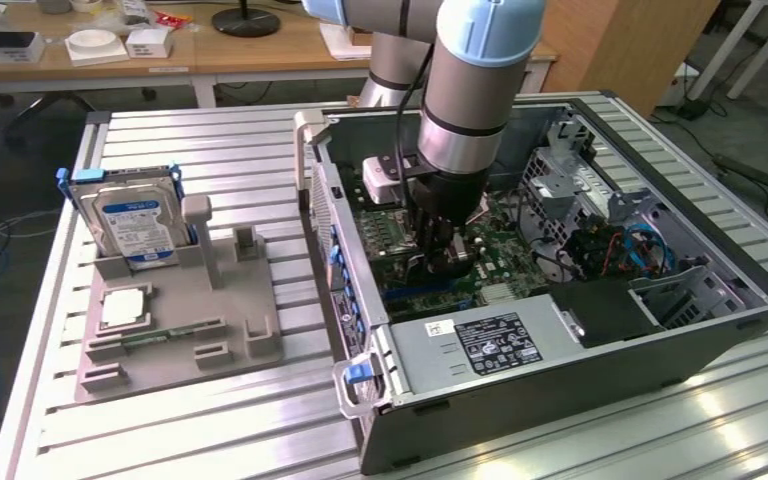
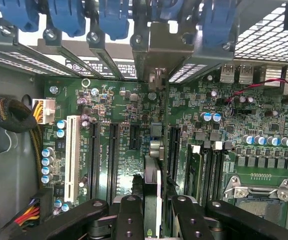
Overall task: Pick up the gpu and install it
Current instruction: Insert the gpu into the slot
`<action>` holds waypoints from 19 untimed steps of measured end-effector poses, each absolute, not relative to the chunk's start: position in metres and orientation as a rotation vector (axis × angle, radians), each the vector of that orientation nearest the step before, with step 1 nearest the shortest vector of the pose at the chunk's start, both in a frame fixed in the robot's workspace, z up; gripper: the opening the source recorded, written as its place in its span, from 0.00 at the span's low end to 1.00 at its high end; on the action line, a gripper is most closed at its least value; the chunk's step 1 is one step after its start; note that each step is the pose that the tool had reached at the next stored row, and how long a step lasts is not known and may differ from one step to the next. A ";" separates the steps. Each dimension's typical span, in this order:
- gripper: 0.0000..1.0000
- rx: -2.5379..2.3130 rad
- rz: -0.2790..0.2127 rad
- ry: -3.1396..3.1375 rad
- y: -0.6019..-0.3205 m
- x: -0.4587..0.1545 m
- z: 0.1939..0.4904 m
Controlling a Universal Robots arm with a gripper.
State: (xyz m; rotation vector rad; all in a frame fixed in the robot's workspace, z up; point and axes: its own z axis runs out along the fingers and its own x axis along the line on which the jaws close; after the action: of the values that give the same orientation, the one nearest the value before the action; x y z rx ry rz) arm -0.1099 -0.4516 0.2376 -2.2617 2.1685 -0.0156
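While your gripper [image 2: 153, 207] hung low inside the case [image 1: 704, 345], its partly closed fingers clamped the gpu [image 2: 153, 170] edge-on above the motherboard [image 2: 123, 107]. You were at the install step. Seating, I judged, needed the card's edge square over its slot [image 2: 174, 150].

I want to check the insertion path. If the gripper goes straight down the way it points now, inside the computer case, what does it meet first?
The gripper holds the gpu edge-on, pointing at the motherboard. Going straight on, the card's lower edge would probably meet the board's expansion slots first, though the depth left is unclear.
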 end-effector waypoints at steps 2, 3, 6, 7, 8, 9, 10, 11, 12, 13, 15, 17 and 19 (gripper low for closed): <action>0.27 -2.256 -0.026 2.164 -0.451 -0.110 0.240; 0.27 -2.256 -0.028 2.163 -0.452 -0.110 0.240; 0.27 -2.256 -0.028 2.163 -0.452 -0.110 0.241; 0.27 -2.256 -0.028 2.163 -0.452 -0.110 0.241; 0.27 -2.256 -0.028 2.163 -0.452 -0.110 0.241; 0.27 -2.256 -0.028 2.163 -0.452 -0.110 0.241; 0.27 -2.257 -0.028 2.163 -0.452 -0.110 0.241; 0.27 -2.257 -0.028 2.163 -0.452 -0.110 0.241; 0.27 -2.257 -0.028 2.163 -0.452 -0.110 0.241; 0.27 -2.257 -0.028 2.163 -0.453 -0.110 0.241; 0.27 -2.256 -0.028 2.163 -0.454 -0.110 0.241; 0.27 -2.256 -0.028 2.163 -0.455 -0.110 0.241; 0.27 -2.256 -0.028 2.163 -0.455 -0.110 0.241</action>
State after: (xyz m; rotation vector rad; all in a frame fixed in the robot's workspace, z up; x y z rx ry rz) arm -0.1105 -0.4549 0.2406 -2.2561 2.1629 -0.0277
